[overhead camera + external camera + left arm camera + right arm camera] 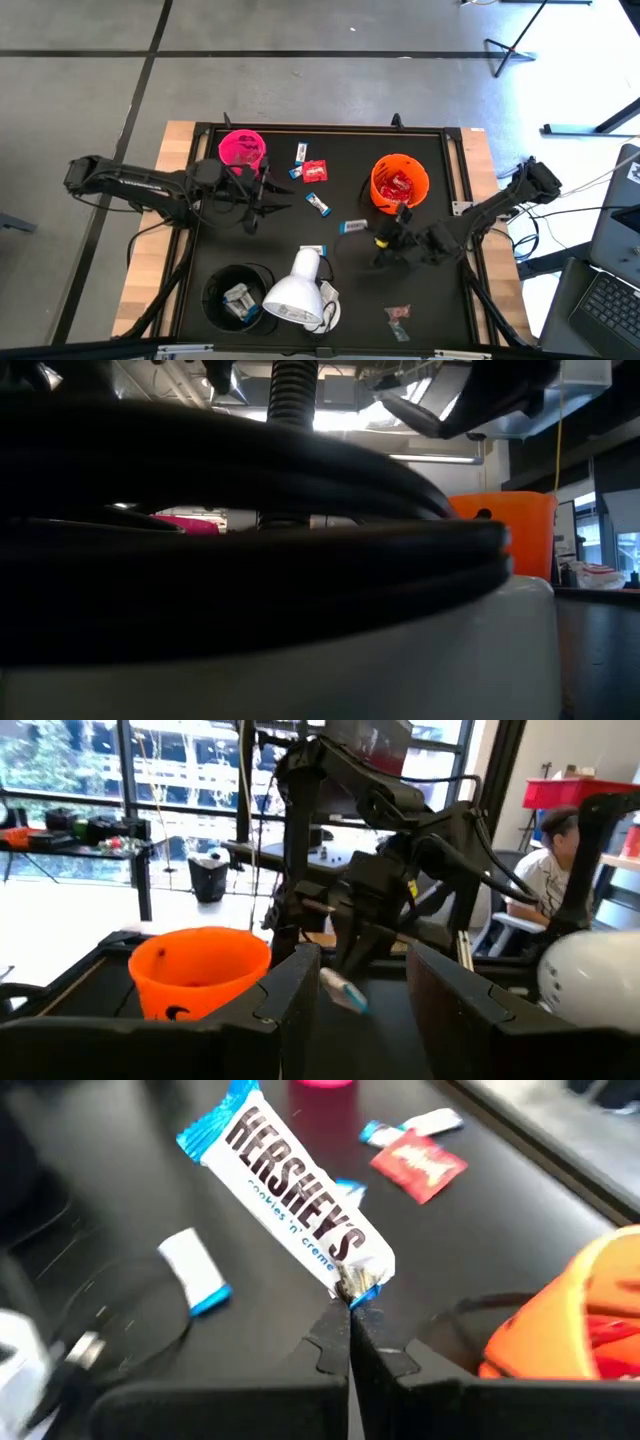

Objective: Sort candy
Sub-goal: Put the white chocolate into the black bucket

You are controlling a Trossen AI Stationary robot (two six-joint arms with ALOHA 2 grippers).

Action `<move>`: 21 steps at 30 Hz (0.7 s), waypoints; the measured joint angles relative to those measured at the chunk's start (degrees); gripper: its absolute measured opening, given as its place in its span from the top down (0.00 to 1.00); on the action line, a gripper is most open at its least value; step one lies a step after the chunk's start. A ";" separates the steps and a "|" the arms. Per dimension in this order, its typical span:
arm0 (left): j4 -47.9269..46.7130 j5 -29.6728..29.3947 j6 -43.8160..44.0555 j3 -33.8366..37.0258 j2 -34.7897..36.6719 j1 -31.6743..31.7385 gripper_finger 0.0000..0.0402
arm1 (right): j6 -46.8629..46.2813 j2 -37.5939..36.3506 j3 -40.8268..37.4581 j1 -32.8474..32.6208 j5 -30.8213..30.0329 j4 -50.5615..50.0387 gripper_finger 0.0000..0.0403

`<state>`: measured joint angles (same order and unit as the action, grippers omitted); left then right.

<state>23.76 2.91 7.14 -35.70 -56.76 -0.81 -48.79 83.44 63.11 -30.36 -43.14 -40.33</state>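
- My right gripper [349, 1342], pinched closed on one end of a white-and-blue bar [295, 1185]; bar's long axis ran toward 11 o'clock.
- Orange cup [400, 182] at 3 o'clock, near.
- My left gripper [365, 995], parted, empty.

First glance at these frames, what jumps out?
The right hand, shut on the end of a white-and-blue Hershey's bar, holds it up beside the orange cup of red packets. The left hand hangs open just in front of the pink cup. A white lamp head lies at the mat's near edge, next to the black cup.
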 joint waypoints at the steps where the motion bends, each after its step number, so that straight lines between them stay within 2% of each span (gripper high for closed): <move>1: 1.15 -0.51 0.00 0.00 -0.79 0.01 0.64 | 0.44 0.00 0.19 0.77 -0.66 0.13 1.00; 7: 2.23 -3.42 -0.01 0.00 -4.25 0.27 0.63 | 7.97 -0.02 1.77 4.78 -2.86 8.40 1.00; 15: 5.08 -2.78 3.97 -1.19 -7.71 0.86 0.52 | 16.38 0.00 2.23 10.11 -3.32 17.56 1.00; 21: 6.33 -7.78 8.91 -4.52 -11.34 0.91 0.49 | 20.25 0.00 2.23 11.96 -3.93 21.63 1.00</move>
<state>30.09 -4.87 16.04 -40.22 -68.09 0.10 -28.54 83.44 65.34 -18.41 -47.07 -18.70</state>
